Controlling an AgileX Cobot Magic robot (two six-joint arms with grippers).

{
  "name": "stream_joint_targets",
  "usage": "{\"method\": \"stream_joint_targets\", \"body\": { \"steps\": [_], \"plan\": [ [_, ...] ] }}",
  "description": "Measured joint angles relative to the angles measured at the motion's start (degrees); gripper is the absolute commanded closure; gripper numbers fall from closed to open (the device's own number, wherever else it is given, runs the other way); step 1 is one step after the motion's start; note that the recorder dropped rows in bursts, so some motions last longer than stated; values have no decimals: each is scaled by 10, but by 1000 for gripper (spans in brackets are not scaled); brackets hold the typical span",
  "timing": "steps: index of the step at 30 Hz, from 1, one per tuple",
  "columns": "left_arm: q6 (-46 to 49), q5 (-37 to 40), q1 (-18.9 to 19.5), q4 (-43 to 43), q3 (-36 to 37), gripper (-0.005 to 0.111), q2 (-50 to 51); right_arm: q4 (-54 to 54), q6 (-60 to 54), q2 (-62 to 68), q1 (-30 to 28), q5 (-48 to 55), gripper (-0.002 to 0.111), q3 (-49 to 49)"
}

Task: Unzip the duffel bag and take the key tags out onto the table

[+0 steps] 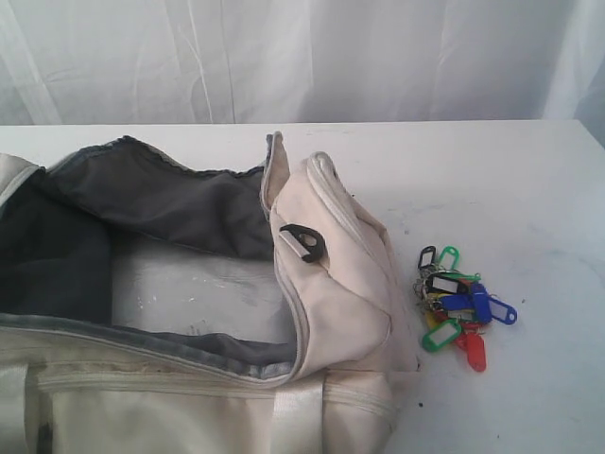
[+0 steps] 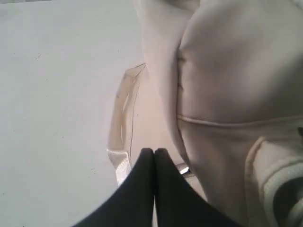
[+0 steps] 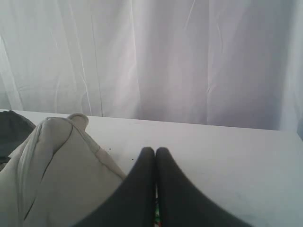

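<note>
**A:** Which way does the large cream-white soft fabric duffel bag (image 1: 331, 284) lie?

**B:** Its long axis runs left to right across the exterior view, on the wide white speckled table (image 1: 510, 180). One end panel faces right, and the other end runs off the left edge. The mouth faces up and is zipped open, showing the dark grey lining (image 1: 170, 203).

**A:** And the small bunch of coloured plastic key tags (image 1: 458, 303)?

**B:** Out on the table, near that right end panel but not touching it. The metal rings sit toward the bag, and the tags fan away from it.

**A:** Counts?

**B:** One bag, one bunch. The tags overlap; I make out two green, at least two blue, two black, one red and a sliver of yellow.

**A:** The tools?

**B:** Two, neither visible in the exterior view. The left tool (image 2: 154, 151) has its black fingers nearly closed, just beside the bag's fabric and a pale webbing strap (image 2: 124, 109). The right tool (image 3: 155, 150) is closed tight and empty, over the table beside the bag's end, facing a white curtain (image 3: 189, 56).
</note>
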Motion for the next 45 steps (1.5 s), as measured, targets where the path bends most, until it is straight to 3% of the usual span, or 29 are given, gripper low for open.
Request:
{"method": "stream_joint_targets", "body": {
  "steps": [13, 22, 45],
  "plan": [
    [-1, 1, 6, 9, 0, 107, 0, 0, 0, 0, 0, 0, 108, 0],
    [60, 2, 6, 13, 0, 107, 0, 0, 0, 0, 0, 0, 108, 0],
    [59, 2, 6, -20, 0, 107, 0, 0, 0, 0, 0, 0, 108, 0]
  ]
}}
